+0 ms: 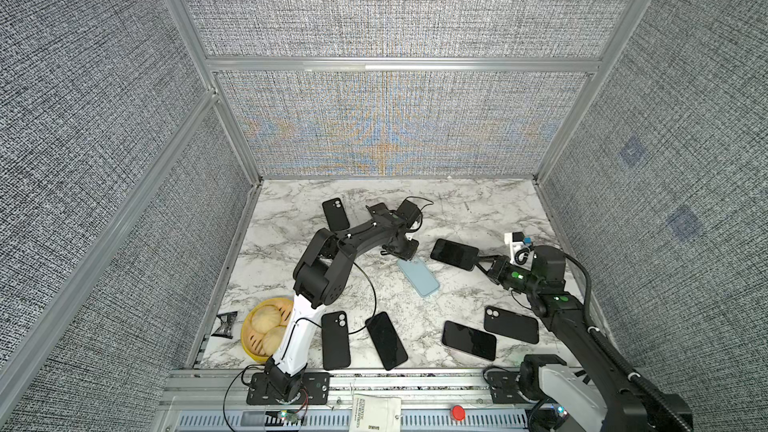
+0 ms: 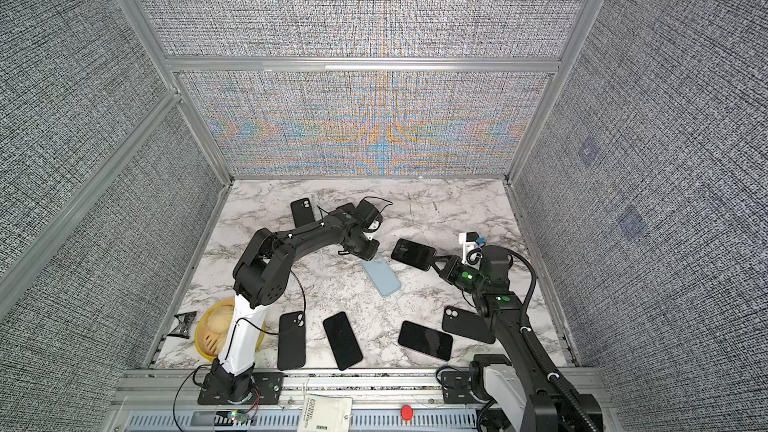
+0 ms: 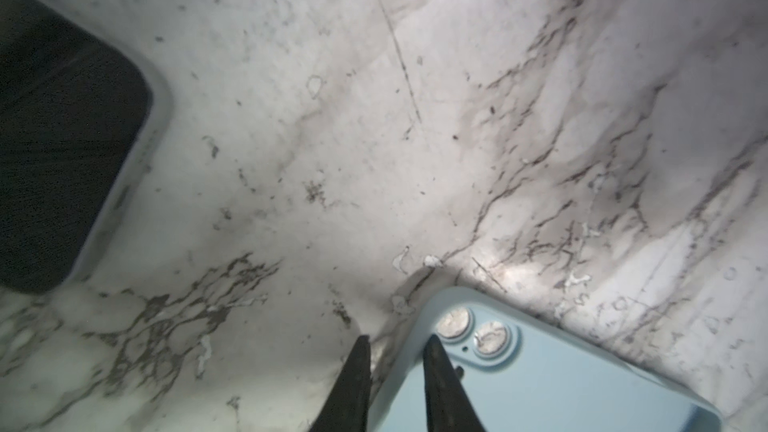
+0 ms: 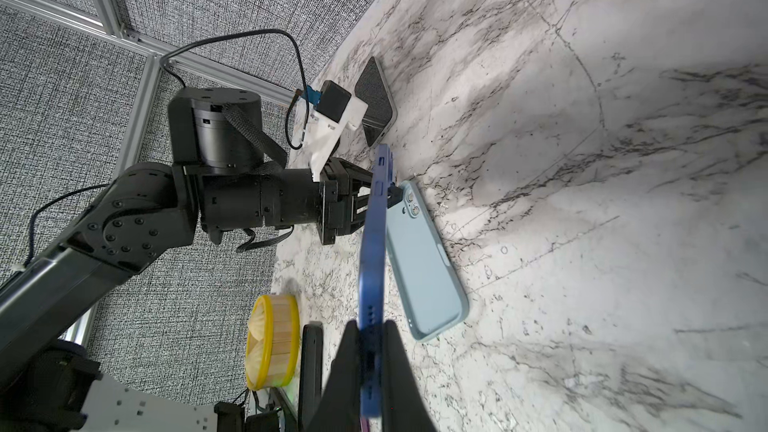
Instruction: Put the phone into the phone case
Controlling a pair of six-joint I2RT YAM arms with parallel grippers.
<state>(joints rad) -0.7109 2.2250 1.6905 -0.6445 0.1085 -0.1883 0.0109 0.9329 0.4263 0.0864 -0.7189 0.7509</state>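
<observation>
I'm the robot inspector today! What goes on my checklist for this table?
Surface: scratched marble table.
Job's things: light blue case lies open side up mid-table; blue phone held beside it, apart.
Clutter: six black phones or cases, yellow steamer basket, dark wrapper.
Grippers: right gripper shut on the phone's end; left gripper straddles the case's camera corner, grip unclear.
Cables: black cable loops off the left arm over the table.
Surroundings: grey fabric walls, metal frame, red button in front.
</observation>
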